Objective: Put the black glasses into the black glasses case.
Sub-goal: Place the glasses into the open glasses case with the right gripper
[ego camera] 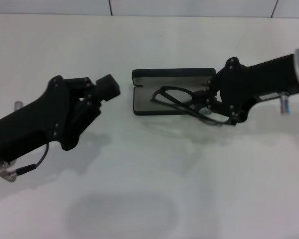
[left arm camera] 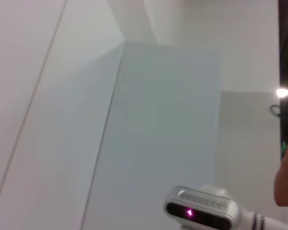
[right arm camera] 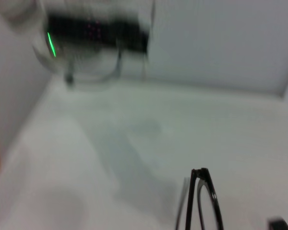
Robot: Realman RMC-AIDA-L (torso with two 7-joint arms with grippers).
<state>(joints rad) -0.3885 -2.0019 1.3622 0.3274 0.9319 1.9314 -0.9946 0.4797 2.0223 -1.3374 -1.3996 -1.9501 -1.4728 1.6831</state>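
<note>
Left hand [ego camera: 109, 87] idle beside black glasses case [ego camera: 139, 102]; right hand [ego camera: 209, 102] grips black glasses [ego camera: 177, 98].

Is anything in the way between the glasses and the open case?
Nothing visible is. The right gripper holds the black glasses right over the open black glasses case, whose grey lining shows bare. The left gripper sits off to the case's side, apart from it.

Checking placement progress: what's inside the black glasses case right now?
In the head view, the open black glasses case shows grey lining with the black glasses over it, not yet inside, the temple arms trailing out toward the right gripper. That gripper hides the case's right end.
</note>
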